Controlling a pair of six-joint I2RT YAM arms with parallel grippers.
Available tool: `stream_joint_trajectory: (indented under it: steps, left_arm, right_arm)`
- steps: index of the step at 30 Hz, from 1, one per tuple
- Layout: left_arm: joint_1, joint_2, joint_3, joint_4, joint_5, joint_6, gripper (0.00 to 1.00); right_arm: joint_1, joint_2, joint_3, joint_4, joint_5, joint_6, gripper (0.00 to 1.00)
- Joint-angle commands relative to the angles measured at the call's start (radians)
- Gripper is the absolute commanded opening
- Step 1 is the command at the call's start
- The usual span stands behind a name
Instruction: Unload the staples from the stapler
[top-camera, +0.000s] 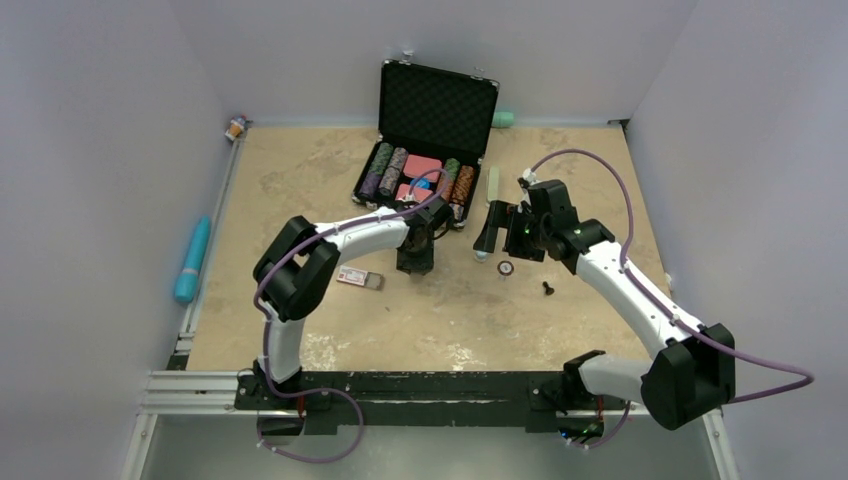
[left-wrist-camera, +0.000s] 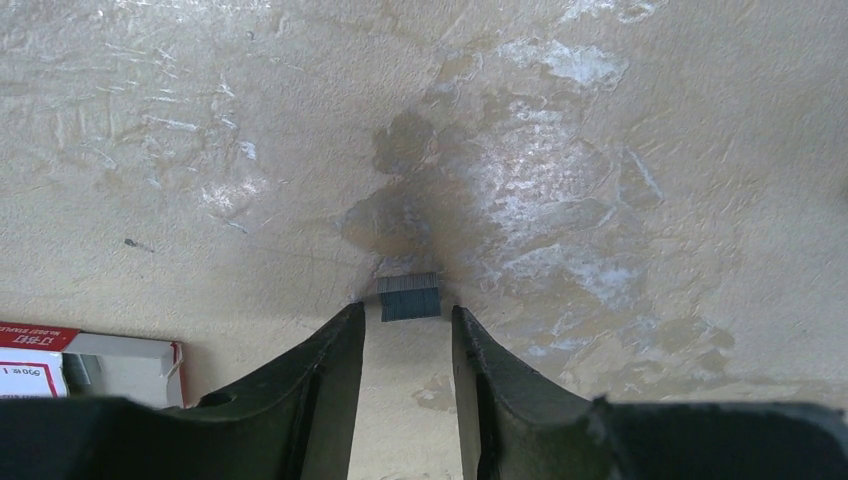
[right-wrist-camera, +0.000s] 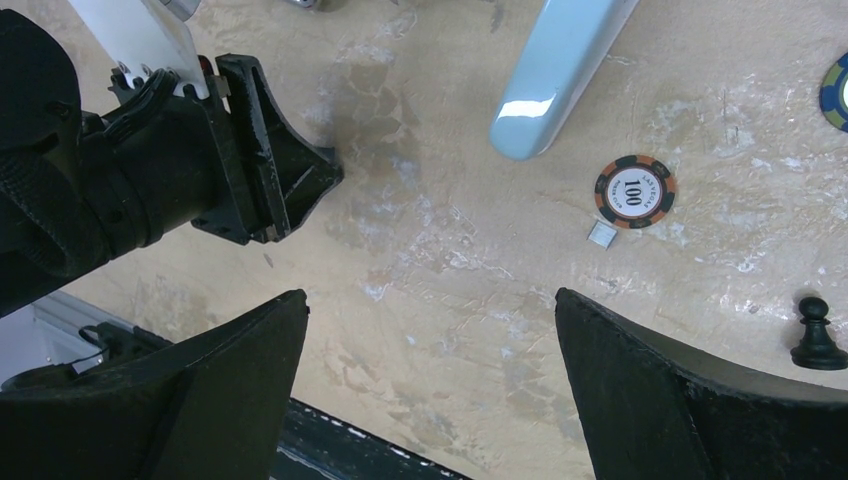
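Left wrist view shows the staples (left-wrist-camera: 409, 296), a short grey strip, lying flat on the worktop (left-wrist-camera: 650, 120). They sit right between the tips of the left end effector (left-wrist-camera: 407, 318). Its jaws stand a little apart, with a narrow gap on each side of the strip, so nothing is pinched yet. The light blue stapler (right-wrist-camera: 555, 70) lies well apart from the strip, near the right end effector (right-wrist-camera: 430, 300), whose jaws are wide and hold nothing.

So the main job looks done, because the strip is out of the stapler. What is left is most likely to pick the strip up. Whether more staples are inside the stapler cannot be seen. A small silver bit (right-wrist-camera: 601, 233) lies just beside a loose poker chip (right-wrist-camera: 635, 190). It may be more staples, but it is too small to tell.

Two containers are in sight. A black case (top-camera: 437, 95) stands open at the back of the worktop, with rows of poker chips (top-camera: 385, 168) and pink packs (top-camera: 423, 165) in it. A small red-and-white box (left-wrist-camera: 35, 365) lies near the left end effector, and a grey strip of staples shows in its open tray.
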Motion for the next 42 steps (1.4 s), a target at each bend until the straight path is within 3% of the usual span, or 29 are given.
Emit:
stream_joint_trajectory:
  steps: [1, 16, 32, 42]
  left_arm:
    - [0.006, 0.023, 0.034, -0.006, -0.03, -0.005, 0.41]
    - [0.007, 0.025, 0.055, -0.016, -0.03, 0.022, 0.22]
    - [0.005, -0.207, -0.057, -0.078, -0.025, 0.063, 0.2]
    - [0.04, -0.368, -0.176, -0.207, -0.127, -0.089, 0.18]
  right_arm:
    - [0.001, -0.027, -0.004, 0.028, -0.022, -0.006, 0.98]
    - [0.001, -0.033, 0.003, 0.02, -0.01, -0.004, 0.98]
    - [0.001, -0.03, 0.021, 0.043, -0.006, 0.005, 0.98]
    - [0.001, -0.008, 0.009, 0.083, -0.039, 0.009, 0.98]
